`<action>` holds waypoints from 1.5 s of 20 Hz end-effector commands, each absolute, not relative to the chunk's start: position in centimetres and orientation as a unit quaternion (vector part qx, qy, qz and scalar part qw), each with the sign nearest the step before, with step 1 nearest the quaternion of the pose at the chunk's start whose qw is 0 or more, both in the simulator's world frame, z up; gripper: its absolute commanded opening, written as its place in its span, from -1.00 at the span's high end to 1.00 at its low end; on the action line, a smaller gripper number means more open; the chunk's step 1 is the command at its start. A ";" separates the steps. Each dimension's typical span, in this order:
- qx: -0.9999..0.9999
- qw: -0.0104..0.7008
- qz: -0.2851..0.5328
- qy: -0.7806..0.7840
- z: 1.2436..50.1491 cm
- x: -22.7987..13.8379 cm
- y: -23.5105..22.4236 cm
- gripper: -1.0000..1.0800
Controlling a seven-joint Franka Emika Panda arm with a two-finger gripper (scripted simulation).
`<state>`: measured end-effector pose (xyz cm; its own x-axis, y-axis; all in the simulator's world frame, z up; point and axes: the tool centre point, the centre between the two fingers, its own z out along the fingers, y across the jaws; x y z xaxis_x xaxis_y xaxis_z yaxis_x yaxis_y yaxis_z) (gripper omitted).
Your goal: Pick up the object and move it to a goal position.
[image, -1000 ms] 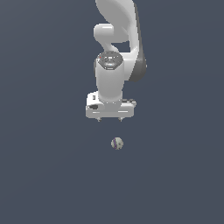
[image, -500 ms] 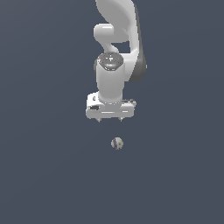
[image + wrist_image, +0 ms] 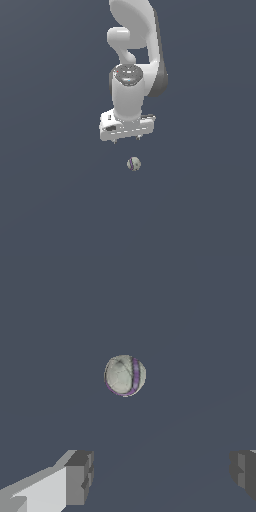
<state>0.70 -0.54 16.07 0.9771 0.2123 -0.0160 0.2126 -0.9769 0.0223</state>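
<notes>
**A:** Where is the ball (image 3: pixel 133 163)?

**B:** On the flat dark slate-blue floor (image 3: pixel 55 200), alone; in the exterior view it lies just beneath the white gripper (image 3: pixel 126 139) and a shade toward that view's right; nothing touches it. The wrist view shows it ahead of the two grey fingertips (image 3: pixel 80 477), not between them.

**A:** And the pincer?

**B:** Spread wide and empty; the wrist view shows one fingertip at each side with bare floor between, a gap far broader than the ball.

**A:** How would you expect it to handle?

**B:** My judgement only: tiny, so probably light; round, so it should roll at the least nudge; the pale cream-grey skin with a purple band (image 3: pixel 135 376) looks smooth, perhaps slippery; whether it is hard or soft I cannot tell. I would close across its widest girth, pads on opposite sides at mid-height, so it is not squeezed upward or out; the fingers should come down level and centred, since one pad arriving first would likely send it rolling.

**A:** The surface and the room?

**B:** One even, featureless plane; no edges, walls or other things in either view; I see no goal marker, so the goal's place cannot be read here; nothing visible crowds the approach.
</notes>
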 end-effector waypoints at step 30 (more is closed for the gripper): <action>0.850 0.007 -0.009 0.526 11.0 4.2 1.7 -0.92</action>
<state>3.99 1.57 11.21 0.4861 0.8736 -0.0243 0.8739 -0.4862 0.0025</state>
